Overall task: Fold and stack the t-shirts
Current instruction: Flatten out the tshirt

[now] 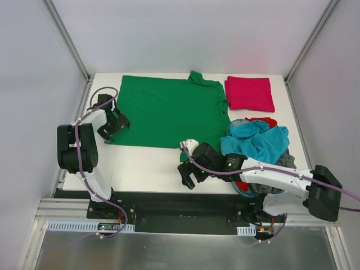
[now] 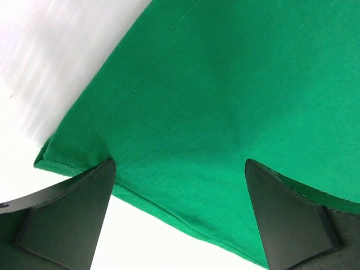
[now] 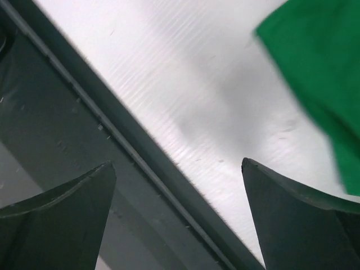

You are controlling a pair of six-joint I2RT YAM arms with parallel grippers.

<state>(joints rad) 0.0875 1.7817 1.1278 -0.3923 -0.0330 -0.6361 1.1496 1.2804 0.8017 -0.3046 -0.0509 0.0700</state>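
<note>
The green shirt (image 1: 169,112) is lying spread out flat on the white table (image 1: 140,163), in the middle and toward the far side. The pink shirt (image 1: 249,93) is lying folded into a neat square in the far right corner, just beside the green shirt. Nearer on the right side, more shirts are lying in a crumpled pile. The teal shirt (image 1: 256,140) is sitting on top of the pile. The red shirt (image 1: 263,120) is peeking out behind it, and the dark grey shirt (image 1: 283,160) is showing under it on the near side.

The left tool (image 1: 117,125) is hanging at the near left corner of the green shirt. Its two fingers (image 2: 73,208) are standing wide apart, and it is holding nothing. In the left wrist camera the green cloth and its stitched hem are showing between them. I cannot tell if they are touching the cloth.

The right tool (image 1: 188,177) is hanging over the bare table near the front edge, close to the pile and apart from the green shirt. It is spread wide open too, and nothing is in it. In the right wrist camera a bit of green cloth is showing off to one side.
</note>
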